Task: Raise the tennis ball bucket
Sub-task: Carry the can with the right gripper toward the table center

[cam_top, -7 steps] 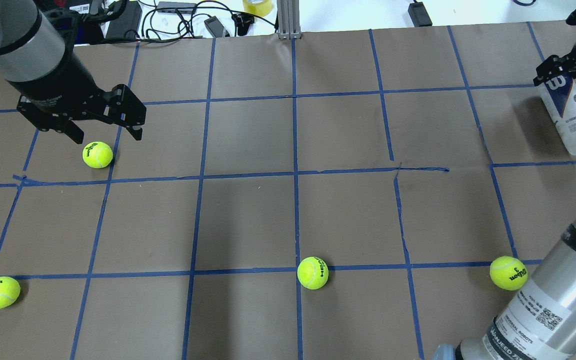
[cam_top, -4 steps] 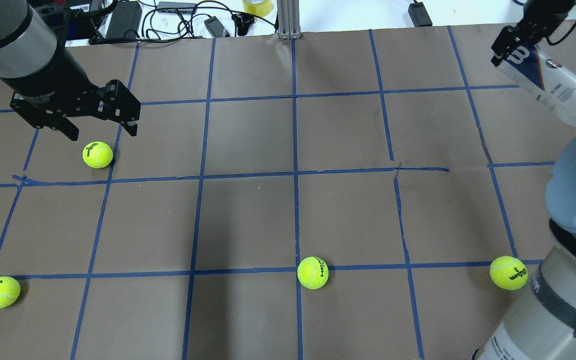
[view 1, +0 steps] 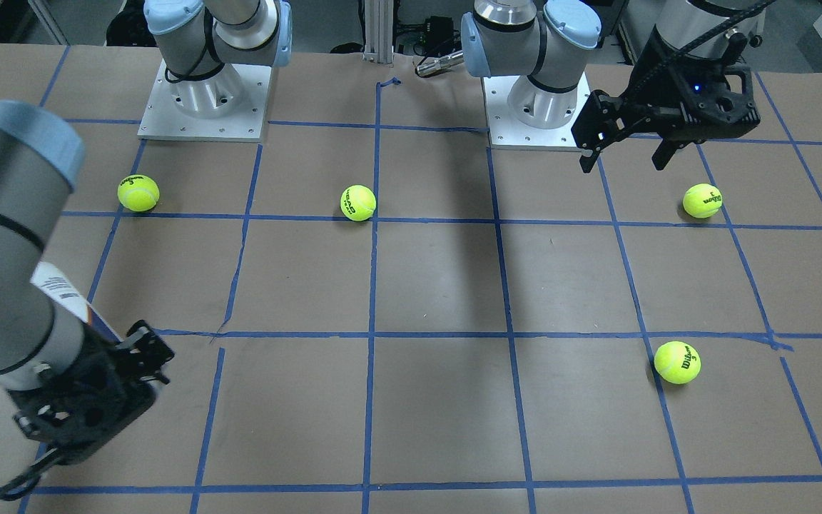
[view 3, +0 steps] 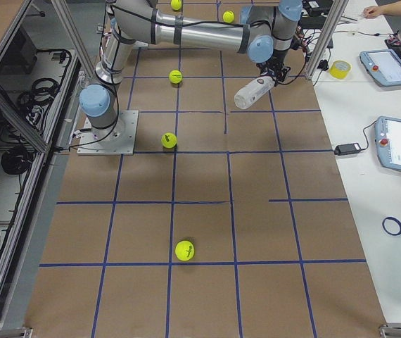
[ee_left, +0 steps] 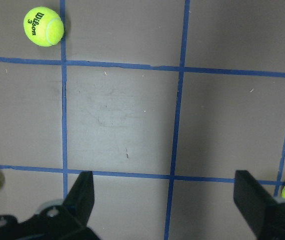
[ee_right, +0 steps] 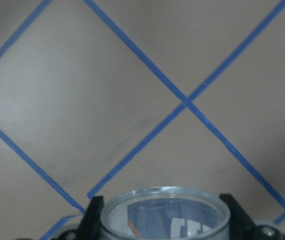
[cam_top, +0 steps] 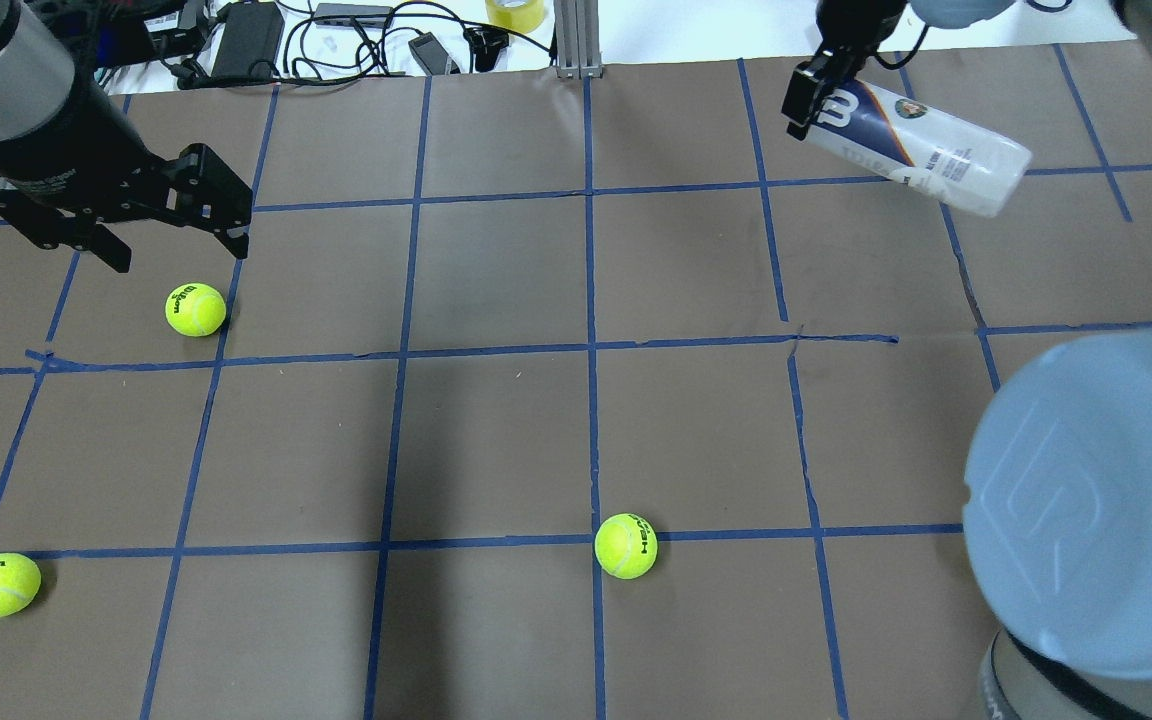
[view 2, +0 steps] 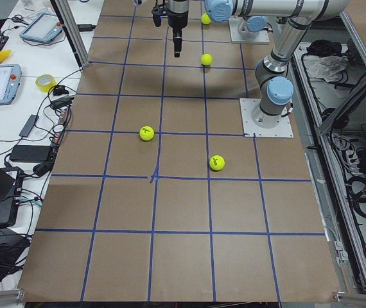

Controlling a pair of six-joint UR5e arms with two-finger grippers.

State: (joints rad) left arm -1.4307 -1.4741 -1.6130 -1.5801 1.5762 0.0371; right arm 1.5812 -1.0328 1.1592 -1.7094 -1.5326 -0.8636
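The tennis ball bucket (cam_top: 921,150) is a clear can with a white and dark-blue label. My right gripper (cam_top: 816,95) is shut on its open end and holds it tilted in the air over the far right of the table. It also shows in the exterior right view (view 3: 252,92), and its rim shows in the right wrist view (ee_right: 167,207). In the front-facing view only part of the label (view 1: 61,289) shows behind my right arm. My left gripper (cam_top: 179,257) is open and empty, just beyond a tennis ball (cam_top: 195,309).
More tennis balls lie at the near left (cam_top: 0,585) and near middle (cam_top: 626,546), and one by my right base (view 1: 138,193). My right arm's elbow (cam_top: 1096,500) covers the near right. Cables and a tape roll (cam_top: 514,12) lie past the far edge.
My right gripper has swung the bucket up and toward the table's middle, tilting it closer to level. My left gripper has drifted a little left and back, staying open.
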